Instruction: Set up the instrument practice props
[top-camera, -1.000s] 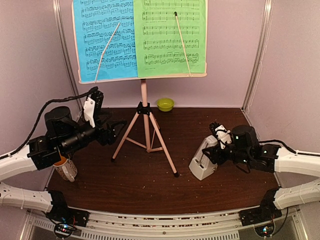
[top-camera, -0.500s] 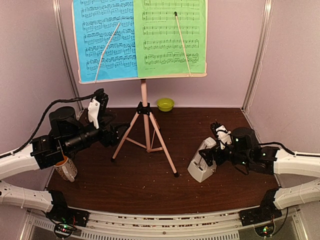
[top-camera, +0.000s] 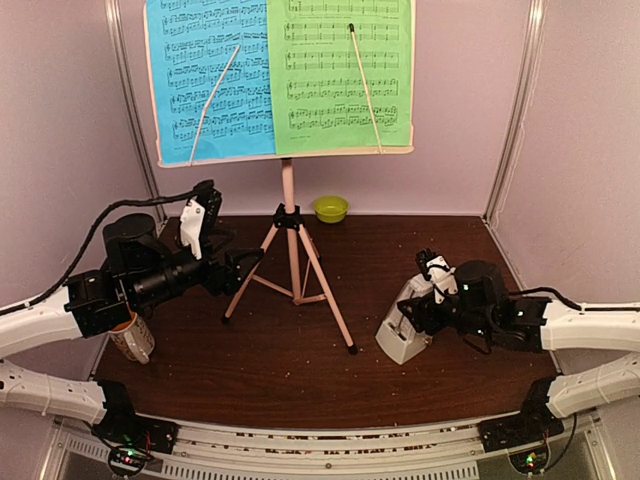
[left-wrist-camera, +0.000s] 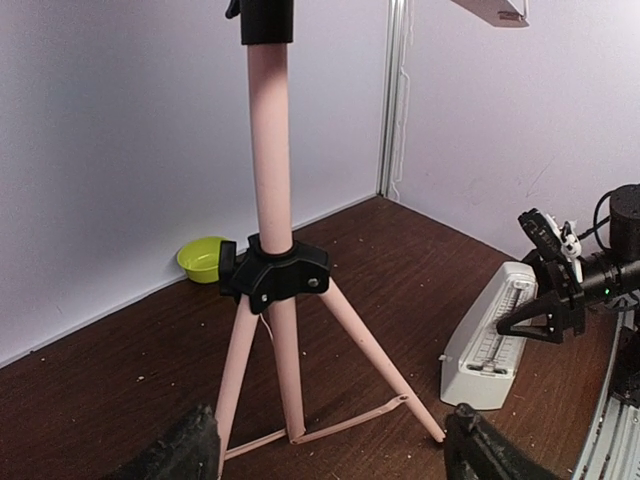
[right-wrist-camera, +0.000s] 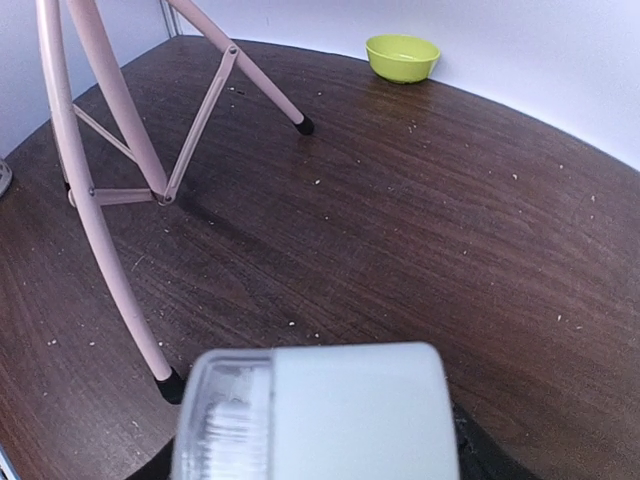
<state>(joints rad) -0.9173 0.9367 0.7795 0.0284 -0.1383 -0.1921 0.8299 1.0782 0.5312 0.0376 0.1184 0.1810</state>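
The pink music stand (top-camera: 288, 190) stands mid-table on tripod legs, with a blue sheet (top-camera: 205, 80) and a green sheet (top-camera: 340, 75) on its desk. The white metronome (top-camera: 403, 328) is at the right, near the stand's front leg. My right gripper (top-camera: 420, 308) is shut on its upper part, and its top fills the bottom of the right wrist view (right-wrist-camera: 320, 410). My left gripper (top-camera: 245, 265) is open and empty, just left of the tripod. In the left wrist view the stand (left-wrist-camera: 270, 180) rises between the spread fingers (left-wrist-camera: 190, 450), apart from them.
A lime-green bowl (top-camera: 330, 208) sits at the back wall behind the stand. A white mug (top-camera: 132, 338) stands at the front left under my left arm. Walls close the table on three sides.
My left gripper has barely moved, still beside the tripod legs. My right gripper has hardly moved at the metronome.
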